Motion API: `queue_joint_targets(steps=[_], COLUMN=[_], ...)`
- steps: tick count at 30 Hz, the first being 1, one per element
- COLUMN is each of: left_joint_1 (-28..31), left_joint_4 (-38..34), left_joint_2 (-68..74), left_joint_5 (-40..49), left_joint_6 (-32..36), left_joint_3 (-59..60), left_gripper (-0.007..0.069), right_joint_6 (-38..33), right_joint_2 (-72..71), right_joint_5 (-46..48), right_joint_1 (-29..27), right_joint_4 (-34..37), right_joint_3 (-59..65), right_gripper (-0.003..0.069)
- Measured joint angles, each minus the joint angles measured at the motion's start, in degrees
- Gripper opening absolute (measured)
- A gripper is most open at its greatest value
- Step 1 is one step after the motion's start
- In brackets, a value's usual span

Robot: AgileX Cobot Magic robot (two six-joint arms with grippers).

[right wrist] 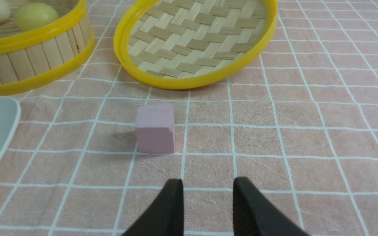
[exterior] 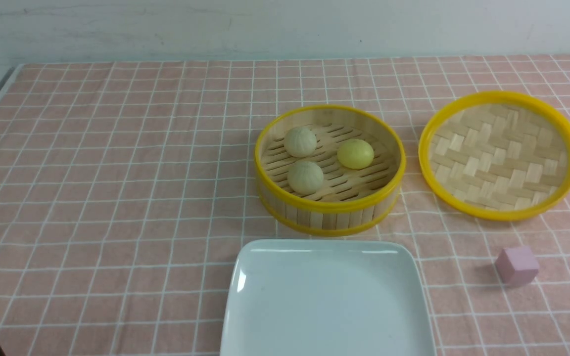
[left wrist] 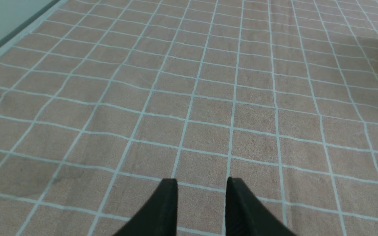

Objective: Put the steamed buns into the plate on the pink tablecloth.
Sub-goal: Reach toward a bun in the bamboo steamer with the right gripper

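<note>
Three buns (exterior: 306, 177) sit in the steamer (exterior: 329, 205); plate (exterior: 327, 301) holds none, so all transfers remain. I find left gripper (left wrist: 201, 190) and right gripper (right wrist: 207, 190) narrowly parted, empty.

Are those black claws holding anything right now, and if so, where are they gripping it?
Nothing. The left gripper and right gripper are both open and empty.

We count three steamed buns (exterior: 305, 177), two pleated beige and one smooth yellow bun (exterior: 355, 154). We also count one bamboo steamer (exterior: 329, 206), one woven lid (exterior: 500, 153), one white plate (exterior: 327, 301), one pink cube (exterior: 516, 265) and one pink tablecloth (exterior: 117, 148).
</note>
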Motion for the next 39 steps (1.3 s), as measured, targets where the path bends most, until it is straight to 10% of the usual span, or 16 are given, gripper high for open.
queue_joint_targets(steps=[16, 25, 39], left_joint_1=[0.0, 0.0, 0.0], left_joint_4=[0.14, 13.88, -28.42], left_joint_2=[0.0, 0.0, 0.0], left_joint_5=[0.0, -1.56, -14.42], left_joint_6=[0.0, -0.74, -54.58], left_joint_3=[0.0, 0.24, 0.24], left_gripper=[0.024, 0.024, 0.024], right_joint_6=[0.0, 0.0, 22.48], right_joint_2=[0.0, 0.0, 0.0], right_joint_5=[0.0, 0.0, -3.48], right_joint_1=[0.0, 0.0, 0.0], right_joint_4=[0.0, -0.06, 41.19], right_joint_3=[0.0, 0.0, 0.55], right_gripper=[0.0239, 0.0239, 0.0239])
